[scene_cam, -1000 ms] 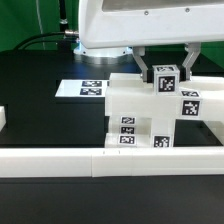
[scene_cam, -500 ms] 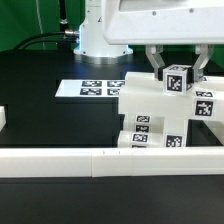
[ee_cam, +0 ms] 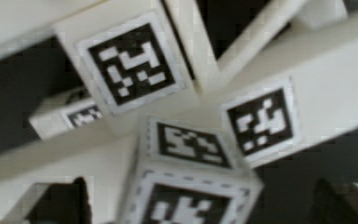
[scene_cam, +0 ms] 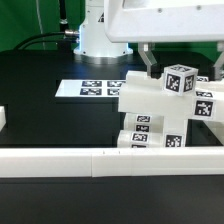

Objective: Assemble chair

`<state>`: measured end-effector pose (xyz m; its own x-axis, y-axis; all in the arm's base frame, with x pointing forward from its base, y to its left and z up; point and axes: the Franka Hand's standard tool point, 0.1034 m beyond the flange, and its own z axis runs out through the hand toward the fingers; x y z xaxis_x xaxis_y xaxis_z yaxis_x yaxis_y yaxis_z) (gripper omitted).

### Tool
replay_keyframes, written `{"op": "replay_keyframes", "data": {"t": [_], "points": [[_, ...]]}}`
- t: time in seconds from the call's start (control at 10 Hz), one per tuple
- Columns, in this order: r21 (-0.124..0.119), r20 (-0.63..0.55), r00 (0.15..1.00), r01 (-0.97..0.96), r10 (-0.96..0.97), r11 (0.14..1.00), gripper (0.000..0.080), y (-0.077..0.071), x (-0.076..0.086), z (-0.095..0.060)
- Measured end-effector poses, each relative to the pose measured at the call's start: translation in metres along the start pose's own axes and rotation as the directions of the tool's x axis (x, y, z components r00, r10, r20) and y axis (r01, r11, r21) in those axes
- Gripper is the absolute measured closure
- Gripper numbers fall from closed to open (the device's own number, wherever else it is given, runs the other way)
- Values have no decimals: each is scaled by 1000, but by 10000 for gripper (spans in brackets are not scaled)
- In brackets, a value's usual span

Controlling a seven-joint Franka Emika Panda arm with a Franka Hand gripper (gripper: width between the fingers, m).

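Note:
The white chair (scene_cam: 145, 100), made of slabs and square posts with black-and-white tags, stands at the exterior view's right, behind the rail, and is tilted. My gripper (scene_cam: 182, 72) comes down from above. Its dark fingers (scene_cam: 150, 60) stand on either side of the chair's top tagged post (scene_cam: 180, 80) and are open. In the wrist view the same post (ee_cam: 190, 200) lies between my fingers, and the chair's tagged slabs (ee_cam: 131, 60) fill the picture beyond it. The chair's foot is hidden behind the rail.
A long low white rail (scene_cam: 90, 160) runs across the front. The marker board (scene_cam: 92, 88) lies flat behind the chair, at the exterior view's left of it. The arm's base (scene_cam: 98, 35) stands at the back. A small white piece (scene_cam: 3, 118) shows at the left edge.
My gripper has moved to the exterior view's right and opened around the chair's top post. The chair has shifted right and turned a little.

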<state>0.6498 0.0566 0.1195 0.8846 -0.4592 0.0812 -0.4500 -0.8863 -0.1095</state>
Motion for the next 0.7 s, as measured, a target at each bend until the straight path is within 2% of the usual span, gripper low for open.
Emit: {"op": "replay_keyframes", "data": {"t": [0.1,0.4,0.5,0.7], "points": [[4,2,994,109,-109,994,155,-3,-2,0],[2,2,947,321,-321,947,150,-1,-1,2],[-2,3,907,422,-422,907,150,0,-1,2],[-7,8,774,634,-634,774,150,7,1,3]]}}
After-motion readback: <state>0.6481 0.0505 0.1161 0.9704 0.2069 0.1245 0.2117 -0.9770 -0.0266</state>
